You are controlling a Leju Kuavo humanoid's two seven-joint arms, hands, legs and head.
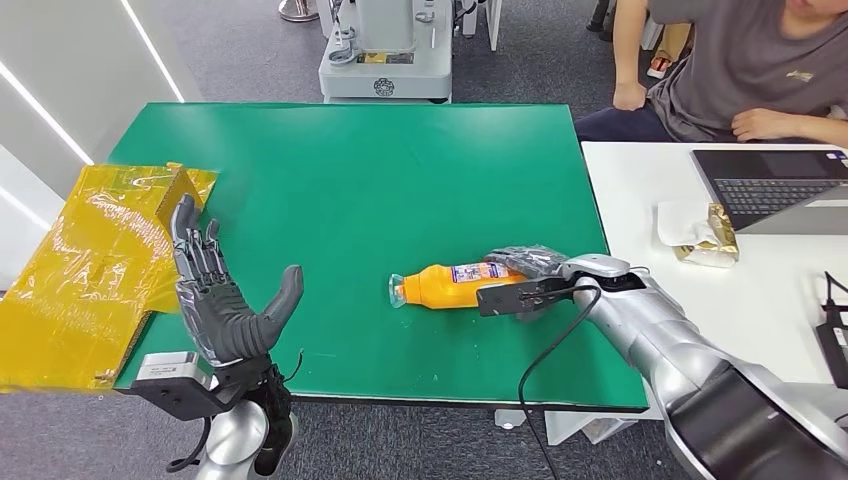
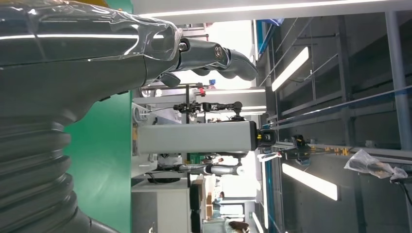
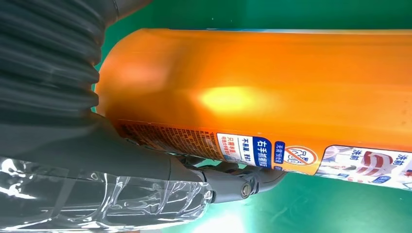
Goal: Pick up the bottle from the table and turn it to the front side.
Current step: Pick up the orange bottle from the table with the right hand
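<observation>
While the orange bottle (image 1: 445, 284) is on its side over the green table (image 1: 380, 170), toward the near right part of the mat, the right hand (image 1: 528, 275) is open around its base end, dark fingers (image 1: 525, 258) extended along the far side of the body and the thumb along the near side. Its clear cap end points left, and a printed label with blue and white panels faces up and slightly to the far side. From the right wrist camera the bottle (image 3: 272, 92) shows as a smooth orange wall with the label strip running along one edge, the fingers just beside the label, green mat visible past it. Whether the bottle is lifted clear of the table or resting on it cannot be told. Over the near left corner of the table the left hand (image 1: 218, 290) is raised, palm turned toward the right, fingers spread apart and holding nothing; its wrist camera shows one finger (image 2: 218, 56) extended into open air. A sheet of yellow plastic wrap (image 1: 95, 265) drapes over the table's left edge. To the right stands a white table (image 1: 640, 180) with a laptop (image 1: 780, 185) and a gold foil packet (image 1: 712, 240), and a person (image 1: 740, 70) in a grey shirt sits at its far side.
</observation>
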